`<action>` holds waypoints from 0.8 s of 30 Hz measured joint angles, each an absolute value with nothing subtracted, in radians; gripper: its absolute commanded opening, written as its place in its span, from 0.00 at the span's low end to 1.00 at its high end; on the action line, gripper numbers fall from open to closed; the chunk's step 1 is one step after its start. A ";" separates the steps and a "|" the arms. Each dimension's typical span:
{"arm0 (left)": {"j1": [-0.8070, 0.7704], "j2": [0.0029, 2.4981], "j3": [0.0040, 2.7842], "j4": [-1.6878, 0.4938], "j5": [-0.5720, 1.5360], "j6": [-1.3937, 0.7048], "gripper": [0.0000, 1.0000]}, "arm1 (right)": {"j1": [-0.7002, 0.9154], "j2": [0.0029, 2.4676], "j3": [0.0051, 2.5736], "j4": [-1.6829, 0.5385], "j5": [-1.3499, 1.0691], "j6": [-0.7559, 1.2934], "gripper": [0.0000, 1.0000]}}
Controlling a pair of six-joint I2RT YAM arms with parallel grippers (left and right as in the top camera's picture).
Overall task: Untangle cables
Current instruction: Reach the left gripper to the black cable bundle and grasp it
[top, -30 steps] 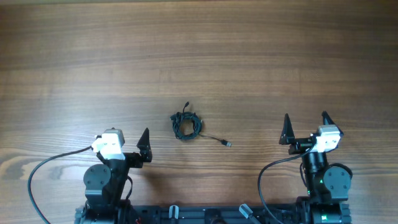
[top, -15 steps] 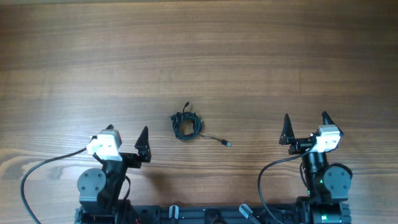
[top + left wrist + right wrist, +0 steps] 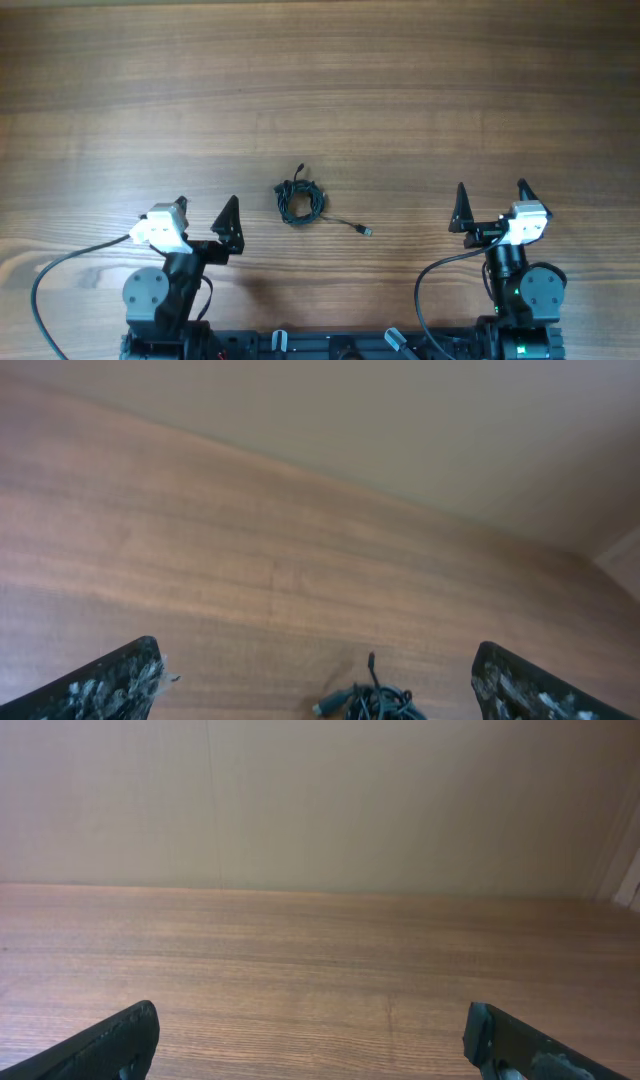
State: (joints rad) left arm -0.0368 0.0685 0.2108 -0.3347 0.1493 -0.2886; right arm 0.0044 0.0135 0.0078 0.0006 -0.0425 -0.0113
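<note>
The cables [image 3: 300, 201] lie as one small, tight black coil in the middle of the wooden table. One loose end trails right to a silvery plug [image 3: 367, 232], and a short end sticks up at the back. My left gripper [image 3: 206, 206] stands open to the coil's front left, apart from it. In the left wrist view the coil [image 3: 378, 702] shows at the bottom edge between the open gripper [image 3: 315, 660] fingers. My right gripper [image 3: 490, 187] is open far to the right. The right wrist view holds only bare wood between the gripper [image 3: 310, 1020] fingers.
Thick black cords [image 3: 60, 275] loop from the left arm's base near the table's front edge, and another [image 3: 430, 280] from the right base. The wooden table [image 3: 320, 80] stretches wide behind the coil, ending at a beige wall [image 3: 320, 800].
The left arm's wrist has shifted a little to the left and turned its fingers more toward the coil. The right arm and the cables have not moved.
</note>
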 measured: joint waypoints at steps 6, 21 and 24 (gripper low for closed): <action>-0.037 0.299 0.252 -0.313 0.139 -0.354 1.00 | 0.004 0.017 0.007 0.001 -0.043 -0.011 1.00; -0.156 0.985 0.669 -0.267 0.458 -0.366 0.97 | 0.004 0.022 0.007 0.001 -0.043 -0.011 1.00; -0.180 1.089 0.669 -0.269 0.466 -0.399 0.91 | 0.004 0.022 0.007 0.001 -0.043 -0.011 1.00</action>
State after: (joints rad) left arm -0.1799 1.0889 0.6689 -0.2691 0.4660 -0.3988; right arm 0.0044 0.0216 0.0067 0.0006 -0.0425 -0.0113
